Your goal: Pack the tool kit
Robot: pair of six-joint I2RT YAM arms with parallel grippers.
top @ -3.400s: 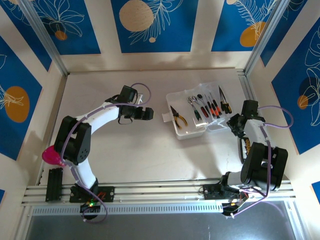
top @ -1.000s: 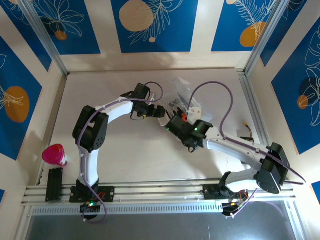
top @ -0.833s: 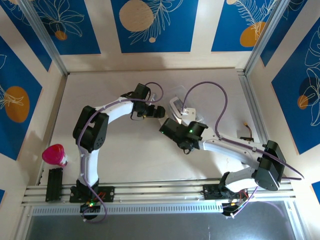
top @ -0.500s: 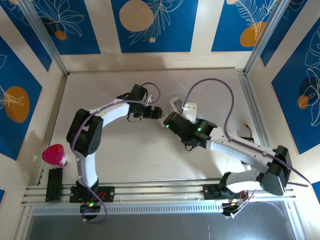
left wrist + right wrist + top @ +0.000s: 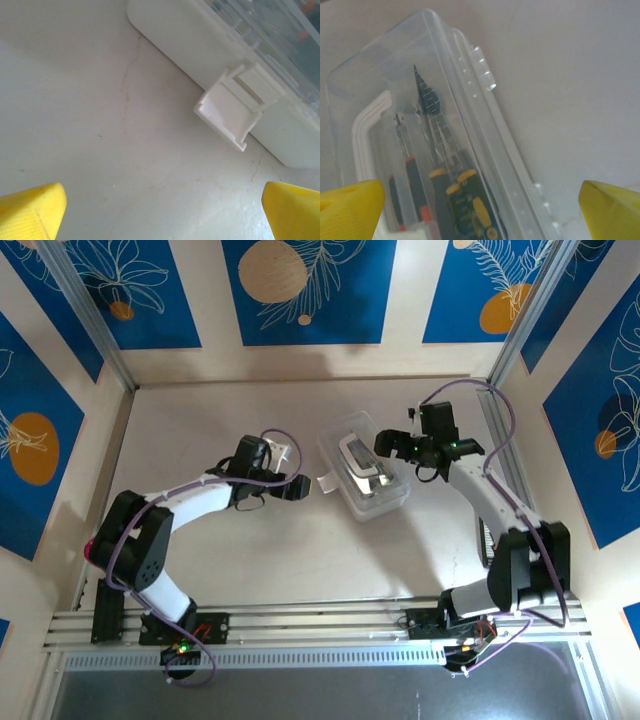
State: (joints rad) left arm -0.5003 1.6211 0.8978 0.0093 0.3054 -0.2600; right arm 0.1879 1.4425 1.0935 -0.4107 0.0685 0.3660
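Mid-table: clear case, lid down, white handle on top, white latch sticking out from its side. Pliers and screwdrivers seen inside through the lid. Left gripper just beside the latch, fingers spread wide, holding nothing. Right gripper at the case's far edge, fingers wide apart, empty

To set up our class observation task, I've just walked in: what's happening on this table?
A two-armed robot is packing a tool kit. The clear case lies closed on the table, with pliers and screwdrivers visible inside. The left tool is open and faces the white latch, which sticks out and appears unfastened. The right tool is open too, hovering at the case's opposite side. Neither is holding anything.
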